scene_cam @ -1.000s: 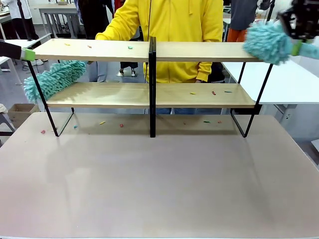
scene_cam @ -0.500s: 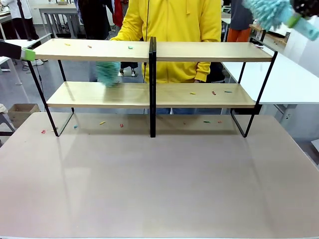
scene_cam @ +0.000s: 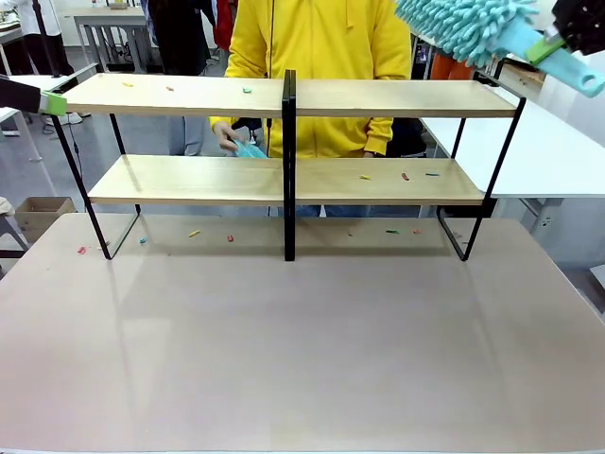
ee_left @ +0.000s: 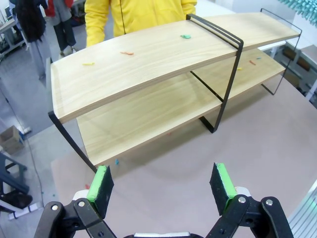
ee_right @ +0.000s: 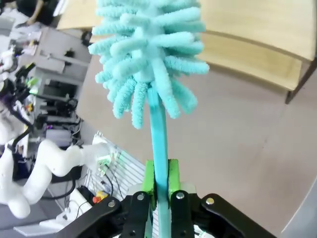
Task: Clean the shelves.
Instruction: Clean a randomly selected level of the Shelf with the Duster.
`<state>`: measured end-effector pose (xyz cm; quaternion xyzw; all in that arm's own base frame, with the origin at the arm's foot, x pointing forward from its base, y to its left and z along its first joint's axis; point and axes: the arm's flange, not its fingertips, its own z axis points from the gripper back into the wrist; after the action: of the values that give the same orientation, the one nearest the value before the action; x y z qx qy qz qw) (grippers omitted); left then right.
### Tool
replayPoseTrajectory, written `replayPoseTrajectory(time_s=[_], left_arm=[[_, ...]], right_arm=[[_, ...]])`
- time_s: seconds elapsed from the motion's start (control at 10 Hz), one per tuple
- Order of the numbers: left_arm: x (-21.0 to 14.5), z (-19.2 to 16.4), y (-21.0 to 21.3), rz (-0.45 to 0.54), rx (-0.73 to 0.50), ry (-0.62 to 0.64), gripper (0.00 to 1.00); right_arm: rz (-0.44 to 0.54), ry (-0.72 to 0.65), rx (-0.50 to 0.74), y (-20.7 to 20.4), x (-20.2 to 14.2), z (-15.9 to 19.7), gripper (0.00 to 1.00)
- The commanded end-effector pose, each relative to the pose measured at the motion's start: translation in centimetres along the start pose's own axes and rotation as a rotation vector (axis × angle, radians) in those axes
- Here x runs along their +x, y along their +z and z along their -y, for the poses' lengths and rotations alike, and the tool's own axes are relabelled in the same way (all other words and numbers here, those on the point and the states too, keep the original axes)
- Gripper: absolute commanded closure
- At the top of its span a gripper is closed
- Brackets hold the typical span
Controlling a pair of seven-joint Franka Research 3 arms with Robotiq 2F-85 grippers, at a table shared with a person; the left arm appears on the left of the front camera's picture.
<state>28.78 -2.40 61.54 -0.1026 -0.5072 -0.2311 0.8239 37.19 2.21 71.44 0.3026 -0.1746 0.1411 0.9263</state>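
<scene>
The shelves stand across the far half of the table, two light-wood boards on a black frame. Small coloured scraps lie on both boards and on the table beneath. My right gripper is up at the top right, shut on the handle of a teal fluffy duster whose head hangs above the top board's right end. In the right wrist view the duster rises from my shut gripper. My left gripper is open and empty, off the shelves' left end; its green pad shows there.
A person in a yellow hoodie stands behind the shelves, a hand holding something teal just above the lower board. A white table stands at the right. The brown table stretches in front.
My right gripper lifted the duster off the top board's right end and swung its head leftward. The person's teal duster swept from the lower board's left end toward the centre post.
</scene>
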Motion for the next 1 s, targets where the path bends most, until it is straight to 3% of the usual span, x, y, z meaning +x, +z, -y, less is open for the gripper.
replayPoseTrajectory(time_s=[0.0,0.2,0.4,0.6,0.9], left_arm=[[0.1,-0.2,0.1,0.000,0.001,-0.019,0.00],[0.1,-0.2,0.1,0.000,0.001,-0.019,0.00],[0.1,-0.2,0.1,0.000,0.001,-0.019,0.00],[0.1,-0.2,0.1,0.000,0.001,-0.019,0.00],[0.1,-0.2,0.1,0.000,0.001,-0.019,0.00]], right_arm=[[-0.027,0.105,0.122,1.4,-0.5,0.2,0.88],[-0.157,0.244,0.241,4.3,-2.1,0.7,0.88],[-0.217,0.406,0.251,10.9,-6.9,2.0,0.88],[-0.152,0.319,0.169,15.3,-13.5,3.7,0.88],[0.056,0.377,0.017,15.7,-21.7,7.1,0.88]])
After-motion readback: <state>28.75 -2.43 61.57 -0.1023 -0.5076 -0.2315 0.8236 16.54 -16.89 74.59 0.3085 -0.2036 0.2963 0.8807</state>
